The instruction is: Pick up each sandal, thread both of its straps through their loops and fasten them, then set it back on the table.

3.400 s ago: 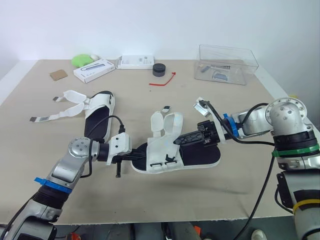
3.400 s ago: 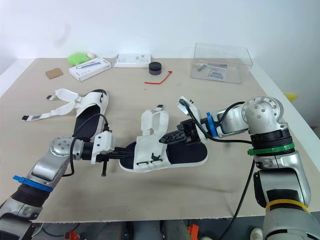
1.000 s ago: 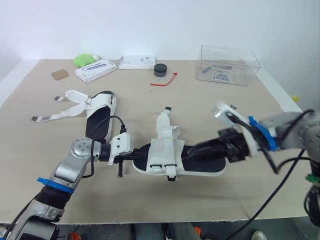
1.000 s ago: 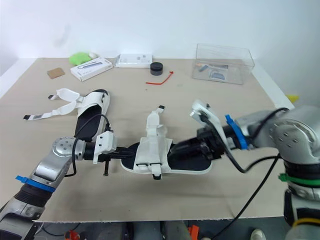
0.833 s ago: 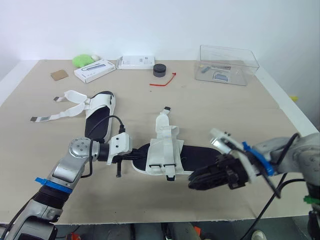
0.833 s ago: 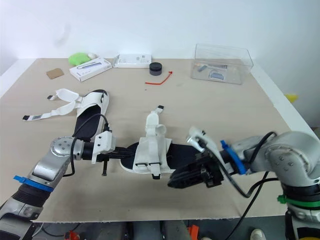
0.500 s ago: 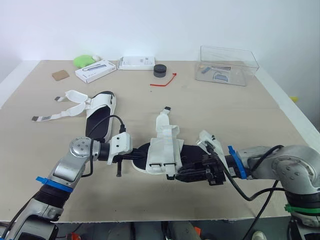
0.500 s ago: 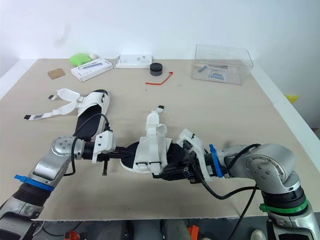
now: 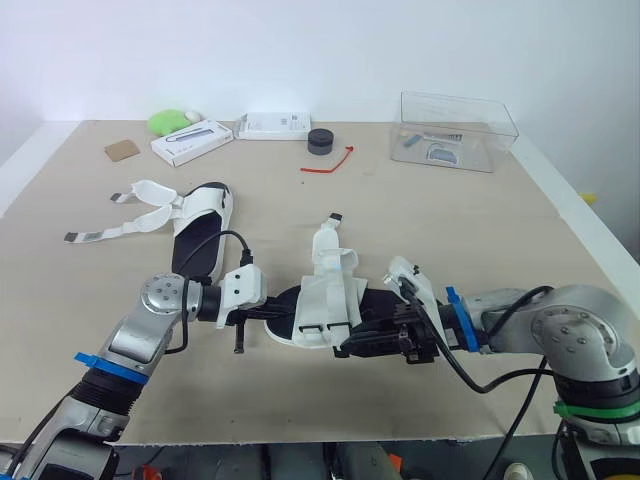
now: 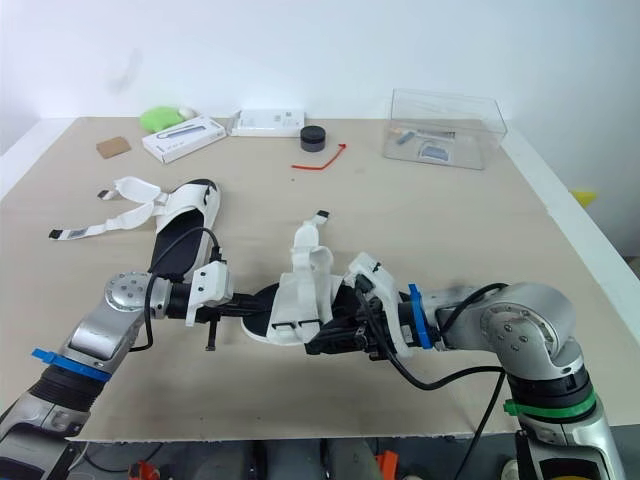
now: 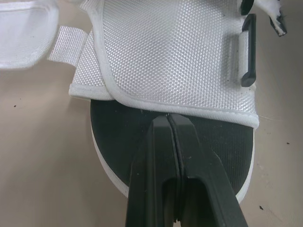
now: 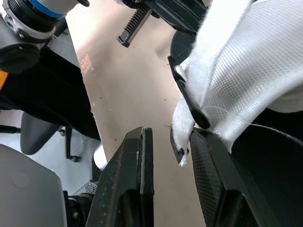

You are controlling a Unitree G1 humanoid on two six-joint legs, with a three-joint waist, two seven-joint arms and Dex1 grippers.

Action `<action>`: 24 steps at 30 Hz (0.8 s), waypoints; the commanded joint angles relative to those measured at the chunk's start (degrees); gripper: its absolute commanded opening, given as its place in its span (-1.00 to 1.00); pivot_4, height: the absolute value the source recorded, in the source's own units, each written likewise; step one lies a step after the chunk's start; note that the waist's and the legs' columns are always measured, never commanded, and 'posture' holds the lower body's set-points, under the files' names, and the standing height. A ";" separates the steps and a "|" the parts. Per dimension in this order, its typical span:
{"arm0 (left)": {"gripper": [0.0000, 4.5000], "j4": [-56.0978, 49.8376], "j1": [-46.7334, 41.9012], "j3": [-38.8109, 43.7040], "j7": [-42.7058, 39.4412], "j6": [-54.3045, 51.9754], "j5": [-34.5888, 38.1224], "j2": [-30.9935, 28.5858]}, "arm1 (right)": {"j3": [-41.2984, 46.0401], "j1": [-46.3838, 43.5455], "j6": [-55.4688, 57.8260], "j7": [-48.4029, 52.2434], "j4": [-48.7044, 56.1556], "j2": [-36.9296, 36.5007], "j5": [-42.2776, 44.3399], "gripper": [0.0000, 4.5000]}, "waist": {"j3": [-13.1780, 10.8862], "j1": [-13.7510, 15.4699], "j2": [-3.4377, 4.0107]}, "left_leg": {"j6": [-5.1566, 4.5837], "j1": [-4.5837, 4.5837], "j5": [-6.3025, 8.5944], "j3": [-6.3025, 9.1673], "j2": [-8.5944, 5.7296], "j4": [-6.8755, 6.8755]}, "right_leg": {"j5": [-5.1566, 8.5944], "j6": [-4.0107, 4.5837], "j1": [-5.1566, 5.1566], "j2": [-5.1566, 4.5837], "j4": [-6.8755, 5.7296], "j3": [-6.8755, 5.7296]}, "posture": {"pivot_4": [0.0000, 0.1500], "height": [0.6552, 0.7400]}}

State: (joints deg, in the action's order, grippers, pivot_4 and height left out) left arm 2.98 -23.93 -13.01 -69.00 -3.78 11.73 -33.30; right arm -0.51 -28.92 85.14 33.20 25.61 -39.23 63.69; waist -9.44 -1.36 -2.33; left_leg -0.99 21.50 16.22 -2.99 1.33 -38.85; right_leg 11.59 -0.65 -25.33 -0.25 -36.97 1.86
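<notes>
Sandal [image 9: 322, 300]: flat on table [image 9: 450, 230]. Left gripper [image 11: 168, 120]: closed, pressing sandal's insole. Right gripper [image 12: 170, 135]: open, straddling sandal's loose strap tip [image 12: 182, 136]. Risk: tip slips aside on closing; sandal skids

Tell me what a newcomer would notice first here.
Both hands meet at the white sandal in the middle of the table. The left hand is shut with its tips on the black insole, and the right hand is open around a dangling strap end. A second sandal lies further back on the left, straps splayed loose.
</notes>
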 commanded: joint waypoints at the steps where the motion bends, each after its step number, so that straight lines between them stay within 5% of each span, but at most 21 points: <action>1: -1.00 -0.20 -0.30 0.40 1.05 0.37 -0.55 0.10 | -0.38 -3.46 0.61 -0.89 -2.64 1.33 -0.80 -0.37 | 0.00 -0.07 0.00 | 0.00 0.00 -0.01 -0.03 0.01 0.00 | -0.03 0.01 -0.01 0.00 0.00 0.04 | 1.00 1.00; 3: -1.00 -0.07 -0.26 0.54 1.60 0.56 -0.75 0.17 | -0.59 -4.03 1.07 -0.78 -3.06 1.72 -0.76 -0.46 | 0.00 0.01 0.00 | -0.02 0.00 -0.02 0.00 0.01 0.00 | -0.04 0.01 0.00 0.00 0.00 0.00 | 1.00 1.00; 7: -1.00 0.07 -0.21 0.54 1.91 0.75 -0.86 0.21 | -0.90 -5.15 1.36 -0.88 -4.31 2.60 -1.49 -0.96 | 0.00 0.01 0.00 | -0.02 0.02 -0.02 0.01 0.01 0.00 | -0.03 0.01 -0.01 -0.01 0.00 -0.01 | 1.00 1.00; 24: -1.00 0.44 -0.24 0.08 2.48 1.12 -1.18 0.39 | -1.01 2.13 7.20 7.68 4.99 -7.93 4.98 -0.96 | 0.00 0.10 0.00 | -0.05 0.10 0.01 0.05 -0.09 0.00 | 0.03 -0.06 0.00 -0.15 0.04 -0.07 | 1.00 1.00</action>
State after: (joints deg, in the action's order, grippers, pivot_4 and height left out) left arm 3.46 -24.05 -13.02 -66.66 -2.62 11.14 -32.57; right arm -2.69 -26.72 92.28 39.37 28.41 -46.34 66.55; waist -9.44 -1.26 -2.33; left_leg -1.04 21.58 16.23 -2.96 1.24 -38.86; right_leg 11.61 -0.74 -25.33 -0.39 -36.93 1.81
